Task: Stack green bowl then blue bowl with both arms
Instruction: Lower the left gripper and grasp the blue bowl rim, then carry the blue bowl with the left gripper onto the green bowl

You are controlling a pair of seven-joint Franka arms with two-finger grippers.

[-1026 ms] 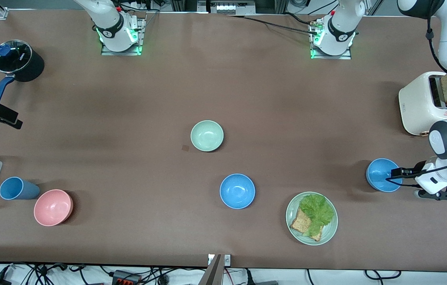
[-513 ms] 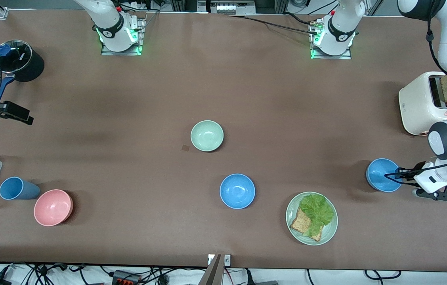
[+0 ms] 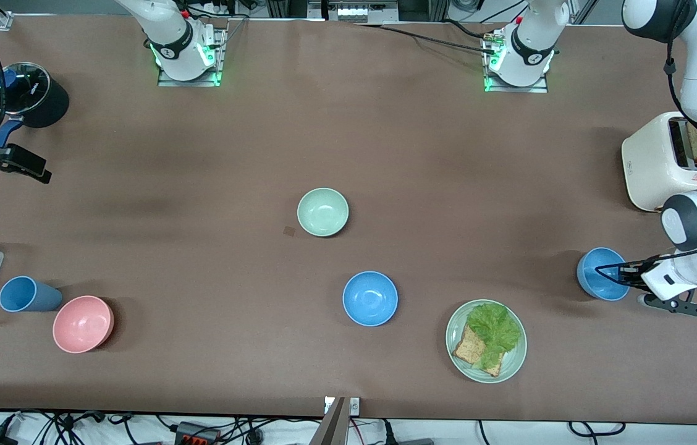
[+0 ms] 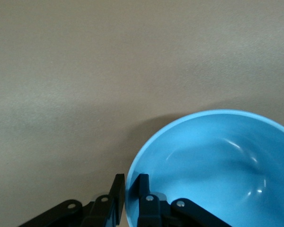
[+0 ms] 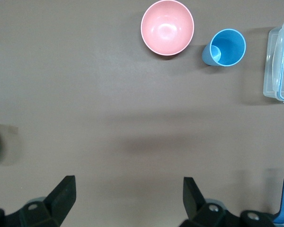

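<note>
Brown tabletop [image 3: 447, 154] holds the green bowl [image 3: 322, 212] at its middle. Toward the left arm's end from it, the left gripper [image 4: 129, 189] has just pinched the held blue bowl's [image 3: 599, 275] rim and shifted it slightly. Right gripper [image 5: 128, 194] waits, spread wide, near the pot [image 3: 28, 94].

Brown table [image 3: 447, 161], evenly lit, soft shadows. Tangled cables [image 3: 64, 426] on pale floor along near edge. Metal framing [image 3: 299, 7] at far edge.

right pincer [image 5: 128, 196] spread wide over bare table [image 5: 109, 118] — pink bowl [image 5: 167, 27] beside blue cup [image 5: 225, 48].
</note>
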